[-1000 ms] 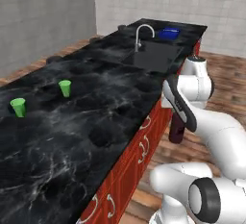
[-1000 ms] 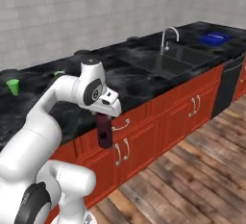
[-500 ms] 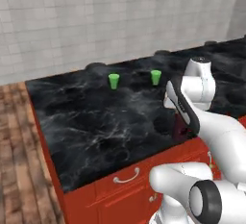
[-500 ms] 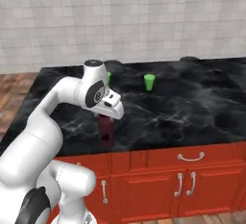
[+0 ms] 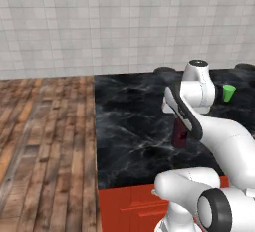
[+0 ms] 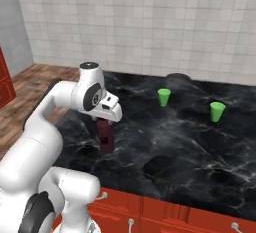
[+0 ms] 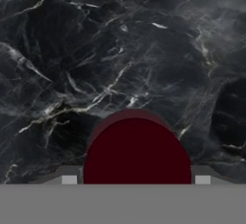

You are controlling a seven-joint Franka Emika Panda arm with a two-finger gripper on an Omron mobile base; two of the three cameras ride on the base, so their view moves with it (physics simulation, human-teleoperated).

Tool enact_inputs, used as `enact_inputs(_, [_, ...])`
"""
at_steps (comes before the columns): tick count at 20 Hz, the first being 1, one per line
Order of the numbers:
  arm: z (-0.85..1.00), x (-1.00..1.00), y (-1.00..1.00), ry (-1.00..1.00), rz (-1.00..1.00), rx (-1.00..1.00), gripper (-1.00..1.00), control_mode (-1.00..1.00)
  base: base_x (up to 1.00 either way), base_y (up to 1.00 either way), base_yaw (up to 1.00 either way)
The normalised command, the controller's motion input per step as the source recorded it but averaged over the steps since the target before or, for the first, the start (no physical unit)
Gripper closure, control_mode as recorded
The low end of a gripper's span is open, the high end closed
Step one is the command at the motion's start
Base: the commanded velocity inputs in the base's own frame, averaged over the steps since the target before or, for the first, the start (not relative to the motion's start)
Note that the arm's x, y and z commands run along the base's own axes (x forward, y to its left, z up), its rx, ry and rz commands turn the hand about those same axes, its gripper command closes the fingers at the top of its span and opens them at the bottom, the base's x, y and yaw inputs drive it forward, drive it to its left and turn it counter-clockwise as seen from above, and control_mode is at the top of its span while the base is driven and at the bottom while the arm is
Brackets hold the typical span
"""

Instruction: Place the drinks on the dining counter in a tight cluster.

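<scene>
Bottle [image 6: 105, 135], fat and dark red, hangs upright in the claw [image 6: 104, 125], squeezed tight above the black counter [image 6: 190, 152].

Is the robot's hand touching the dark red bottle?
Touching. In the right base view the hand is closed around the top of the dark red bottle, which hangs from it above the black counter.
</scene>
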Motion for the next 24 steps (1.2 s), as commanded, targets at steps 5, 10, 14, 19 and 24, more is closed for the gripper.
enact_inputs(5, [0.0, 0.0, 0.0, 0.0, 0.0, 0.0, 1.0, 1.0, 0.47, -0.21, 0.28])
enact_inputs(10, [0.0, 0.0, 0.0, 0.0, 0.0, 0.0, 1.0, 1.0, 0.12, -0.01, 0.04])
enact_inputs(14, [0.0, 0.0, 0.0, 0.0, 0.0, 0.0, 1.0, 1.0, 0.06, 0.0, 0.0])
enact_inputs(19, [-0.09, 0.2, -0.14, 0.08, 0.0, 0.0, 1.0, -1.0, 0.04, -0.01, 0.0])
enact_inputs(24, [-0.22, 0.21, -0.35, 0.02, 0.0, 0.0, 1.0, -1.0, 0.0, 0.0, 0.0])
